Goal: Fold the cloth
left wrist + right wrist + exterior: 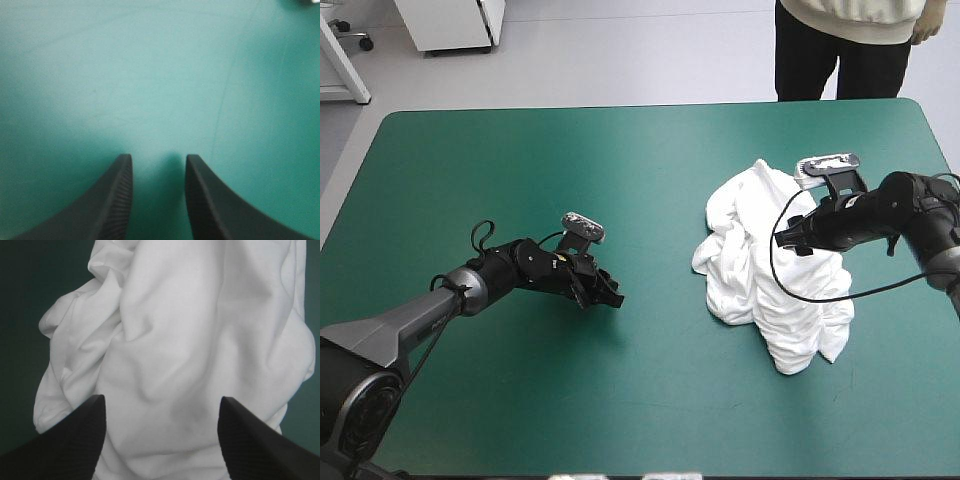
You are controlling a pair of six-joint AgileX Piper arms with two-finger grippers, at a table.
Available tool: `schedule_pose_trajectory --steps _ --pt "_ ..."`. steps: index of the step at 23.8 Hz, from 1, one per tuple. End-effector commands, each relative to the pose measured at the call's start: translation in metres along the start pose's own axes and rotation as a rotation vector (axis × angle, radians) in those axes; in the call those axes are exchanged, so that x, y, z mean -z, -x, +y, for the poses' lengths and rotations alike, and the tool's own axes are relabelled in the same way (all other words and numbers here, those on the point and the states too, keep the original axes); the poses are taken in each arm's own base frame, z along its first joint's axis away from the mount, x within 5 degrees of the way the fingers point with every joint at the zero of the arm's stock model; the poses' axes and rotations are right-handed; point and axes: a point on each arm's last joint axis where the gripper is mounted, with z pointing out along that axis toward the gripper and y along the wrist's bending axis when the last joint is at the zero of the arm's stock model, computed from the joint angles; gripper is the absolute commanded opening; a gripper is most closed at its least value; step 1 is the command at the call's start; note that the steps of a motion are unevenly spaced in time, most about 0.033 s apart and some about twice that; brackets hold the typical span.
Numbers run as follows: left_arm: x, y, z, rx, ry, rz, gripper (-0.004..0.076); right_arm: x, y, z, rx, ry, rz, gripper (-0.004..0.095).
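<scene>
The white T-shirt [760, 262] lies as a crumpled heap on the right half of the teal-green table [520, 170]. My right gripper [790, 238] hovers over the heap's upper right part, and in the right wrist view it [162, 399] stands open, with wrinkled T-shirt [190, 340] filling the space between and ahead of the fingers. My left gripper [610, 297] sits low over bare cover left of the heap, well apart from it. In the left wrist view it [159, 160] is open by a narrow gap with only cover between its fingers.
A stretch of bare teal-green cover [660, 300] separates the left gripper from the heap. The table's right edge [948, 150] runs close behind the right arm, and the front edge [720, 468] lies below the heap.
</scene>
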Motion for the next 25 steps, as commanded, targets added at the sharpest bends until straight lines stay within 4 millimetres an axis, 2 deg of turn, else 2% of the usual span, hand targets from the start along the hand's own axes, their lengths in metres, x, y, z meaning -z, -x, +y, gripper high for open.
schedule_pose_trajectory --steps 1,11,14,17,19,25 --pt "0.007 0.002 -0.002 -0.004 -0.007 0.004 0.0276 0.017 0.009 0.002 0.002 -0.008 -0.089 0.0594" --pt "0.007 0.001 -0.002 0.005 -0.005 0.005 0.0277 0.017 0.009 0.002 0.002 -0.008 -0.089 0.059" --pt "0.018 0.009 -0.002 -0.041 0.015 -0.016 0.0277 0.017 0.009 0.002 0.005 -0.011 -0.086 0.059" --pt "0.051 0.025 -0.007 -0.076 0.057 -0.069 0.0277 0.017 0.009 0.002 0.006 -0.013 -0.085 0.059" --pt "0.079 0.036 -0.009 -0.094 0.106 -0.118 0.0277 0.017 0.009 0.002 0.007 -0.014 -0.085 0.059" --pt "0.166 0.045 -0.018 -0.128 0.281 -0.265 0.0277 0.017 0.008 0.001 0.017 -0.028 -0.08 0.059"
